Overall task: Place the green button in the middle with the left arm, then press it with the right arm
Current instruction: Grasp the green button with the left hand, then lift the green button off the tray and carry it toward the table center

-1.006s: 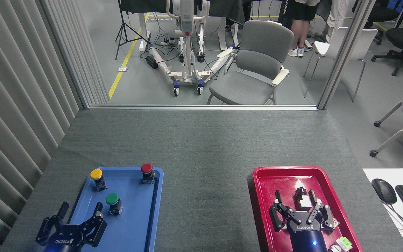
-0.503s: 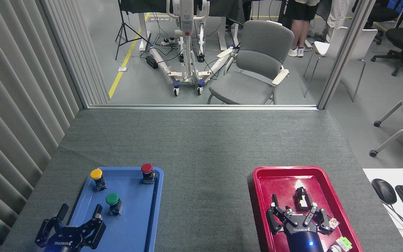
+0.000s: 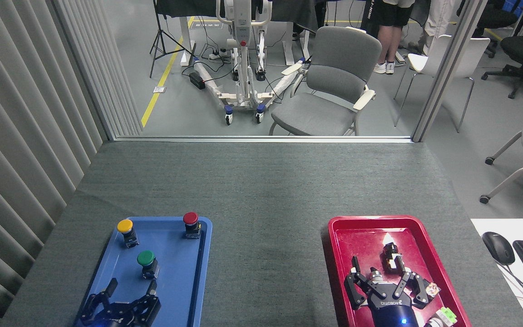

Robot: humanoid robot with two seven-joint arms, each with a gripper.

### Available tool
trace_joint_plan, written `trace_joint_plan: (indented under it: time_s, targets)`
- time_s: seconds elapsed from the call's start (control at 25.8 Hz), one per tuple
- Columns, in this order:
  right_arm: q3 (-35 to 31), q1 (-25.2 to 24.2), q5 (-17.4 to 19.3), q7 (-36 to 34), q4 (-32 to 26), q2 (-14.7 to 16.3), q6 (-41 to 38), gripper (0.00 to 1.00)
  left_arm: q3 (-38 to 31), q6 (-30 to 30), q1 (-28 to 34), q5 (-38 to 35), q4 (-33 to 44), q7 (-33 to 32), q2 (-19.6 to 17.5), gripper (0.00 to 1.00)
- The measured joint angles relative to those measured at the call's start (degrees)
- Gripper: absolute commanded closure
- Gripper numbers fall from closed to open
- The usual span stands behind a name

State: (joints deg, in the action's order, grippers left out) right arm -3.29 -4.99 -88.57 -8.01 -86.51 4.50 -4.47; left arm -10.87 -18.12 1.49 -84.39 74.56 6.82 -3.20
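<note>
Left tool (image 3: 130,289) hung low over the near end of the blue tray (image 3: 200,272), its blocky black fingers spread apart and holding nothing, just short of the green button (image 3: 146,258). That button stood upright inside the tray, untouched, between the yellow button (image 3: 125,225) and the red button (image 3: 190,218), so nothing of the task looked done: pickup, placing on the bare middle (image 3: 266,236) of the tabletop, and pressing all remained. Right tool (image 3: 385,279) hovered over the red tray (image 3: 334,254) with its two slim jointed fingers splayed and empty. Caps were smooth glossy domes on short black bodies; trays were shiny plastic with raised rims; the covering was dull grey felt.
</note>
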Motion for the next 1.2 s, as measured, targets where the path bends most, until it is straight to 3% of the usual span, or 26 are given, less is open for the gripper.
trace_joint_plan:
  time_s: [0.39, 0.46, 0.62, 0.81, 1.05, 1.2]
  targets:
    - [-0.59, -0.08, -0.53, -0.28, -0.06, -1.59, -0.08, 0.0, 4.0, 3.74, -7.38, -0.21, -10.28, 1.65, -0.23, 0.01]
    - [-0.69, -0.07, -0.62, -0.33, -0.06, -1.79, -0.19, 0.0, 4.06, 4.15, -8.82, -0.23, -12.16, 1.83, -0.27, 0.13]
    - [-0.81, -0.17, -1.65, -0.5, -0.07, -1.73, -0.29, 0.0, 4.1, 4.57, -10.48, -0.25, -15.65, 3.81, -0.34, 0.6]
    - [-1.93, -0.3, -3.53, -0.65, -0.07, -2.14, -2.27, 0.0, 4.11, 5.18, -10.81, -0.27, -17.24, 6.98, -0.5, 0.97]
    - [-2.62, -0.4, -4.36, -0.69, -0.11, -3.02, -3.91, 0.0, 4.16, 5.7, -9.92, -0.25, -16.25, 7.91, -2.14, 1.0]
    - [-2.32, -0.44, -4.77, -0.8, -0.23, -3.56, -4.01, 0.0, 5.8, -0.38, -7.92, -0.21, -8.0, 9.06, -2.75, 1.0]
